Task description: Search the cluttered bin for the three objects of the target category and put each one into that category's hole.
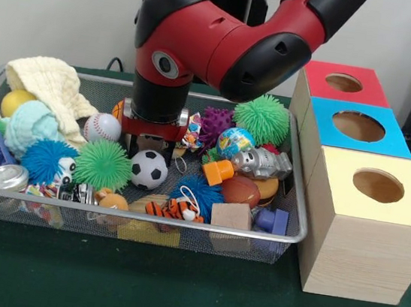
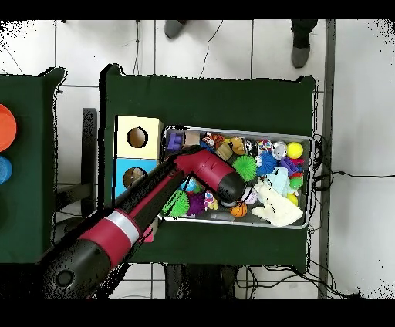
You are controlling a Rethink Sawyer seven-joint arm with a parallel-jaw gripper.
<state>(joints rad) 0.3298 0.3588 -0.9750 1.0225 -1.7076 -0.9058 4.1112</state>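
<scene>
The red and black arm point(image 1: 228, 35) reaches down into the wire mesh bin point(image 1: 143, 221), and the gripper point(image 1: 151, 149) hangs low over the middle of the clutter. Its tips sit just behind the black and white soccer ball point(image 1: 148, 169), and they are spread wide; nothing can be seen held.

Just to the gripper's left in the front view lies a white baseball point(image 1: 101, 128), and below that a green spiky ball point(image 1: 103, 163) with a blue spiky ball point(image 1: 44, 160) further out. A cream cloth point(image 1: 51, 88) is heaped in the far left corner. To the gripper's right are a purple spiky ball point(image 1: 217, 125), a small globe ball point(image 1: 235, 141), a silver toy robot point(image 1: 261, 163) and a second green spiky ball point(image 1: 261, 118). In front of the soccer ball lie a toy tiger point(image 1: 172, 208) and a wooden block point(image 1: 231, 216).

Well to the right of the gripper, outside the bin, stands a row of 3 wooden boxes on the green worktop point(image 1: 172, 293), each with 1 round hole: a red-topped box point(image 1: 344, 82), a blue-topped box point(image 1: 360, 127) and a yellow-topped box point(image 1: 377, 187).

In the overhead view the arm point(image 2: 154, 208) crosses the boxes' side of the bin point(image 2: 310, 185) to its centre.
</scene>
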